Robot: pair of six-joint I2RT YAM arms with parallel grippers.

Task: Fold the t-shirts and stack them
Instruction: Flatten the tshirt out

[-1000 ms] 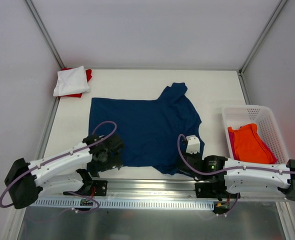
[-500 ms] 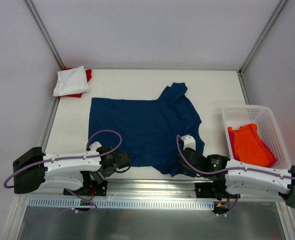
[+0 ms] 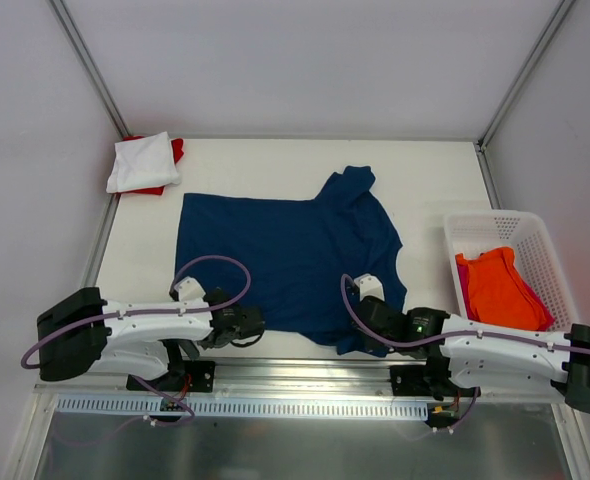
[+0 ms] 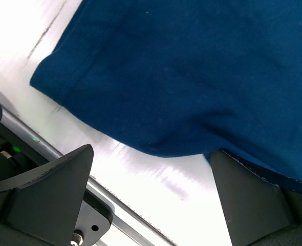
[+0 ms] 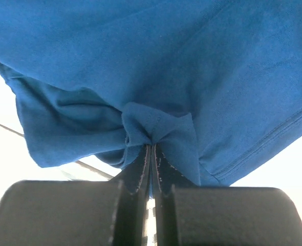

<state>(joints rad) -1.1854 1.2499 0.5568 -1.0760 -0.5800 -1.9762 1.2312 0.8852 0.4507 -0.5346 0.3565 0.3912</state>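
Observation:
The navy blue t-shirt (image 3: pixel 285 260) lies spread on the white table, print side hidden. My left gripper (image 3: pixel 247 325) is open at the shirt's near left hem. In the left wrist view (image 4: pixel 151 192) its fingers (image 4: pixel 48 189) straddle the hem of the navy shirt (image 4: pixel 192 77), the right one touching the cloth edge. My right gripper (image 3: pixel 367 318) is at the near right hem. In the right wrist view (image 5: pixel 151 151) it is shut on a bunched fold of the navy shirt (image 5: pixel 156 66). A folded white tee (image 3: pixel 143 162) lies on a red tee (image 3: pixel 177 150) at the back left.
A white lattice basket (image 3: pixel 535 232) stands at the right, holding an orange tee (image 3: pixel 497 285) and a magenta tee (image 3: pixel 462 288). A metal rail (image 3: pixel 305 375) runs along the near table edge. Grey walls enclose the table.
My left arm has dropped lower and its gripper has moved a little farther in at the near hem. My right gripper has shifted left and nearer, with the near right hem bunching there.

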